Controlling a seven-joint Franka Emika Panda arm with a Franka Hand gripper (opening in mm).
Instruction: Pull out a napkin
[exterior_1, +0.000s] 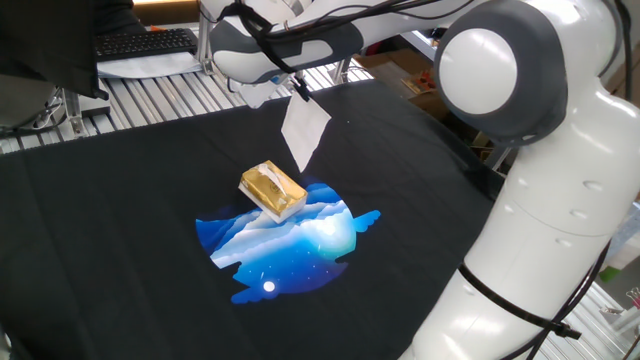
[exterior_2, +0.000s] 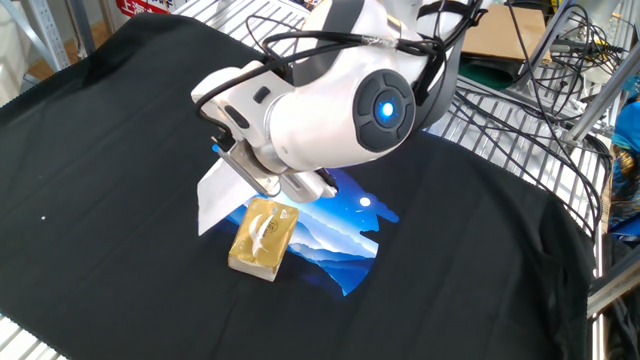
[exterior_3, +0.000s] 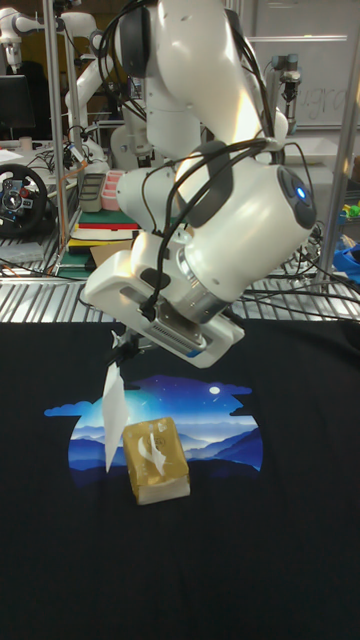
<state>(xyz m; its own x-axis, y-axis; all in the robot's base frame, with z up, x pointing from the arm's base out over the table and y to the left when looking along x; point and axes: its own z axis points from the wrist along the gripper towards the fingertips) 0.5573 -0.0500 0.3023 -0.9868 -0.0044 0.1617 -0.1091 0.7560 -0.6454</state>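
Observation:
A white napkin (exterior_1: 303, 133) hangs limp in the air from my gripper (exterior_1: 297, 91), which is shut on its top corner. It dangles clear of the golden tissue pack (exterior_1: 273, 189), which lies on the blue print of the black cloth. In the other fixed view the napkin (exterior_2: 218, 191) shows to the left of the pack (exterior_2: 263, 237), under my gripper (exterior_2: 232, 152). The tall view has the napkin (exterior_3: 115, 415) hanging from the gripper (exterior_3: 122, 346), just left of the pack (exterior_3: 155, 460).
A black cloth (exterior_1: 120, 200) with a blue landscape print (exterior_1: 290, 240) covers the table. A metal slatted surface (exterior_1: 150, 85) and a keyboard (exterior_1: 145, 42) lie beyond the far edge. Cables and boxes (exterior_2: 530, 50) sit off the cloth's right side.

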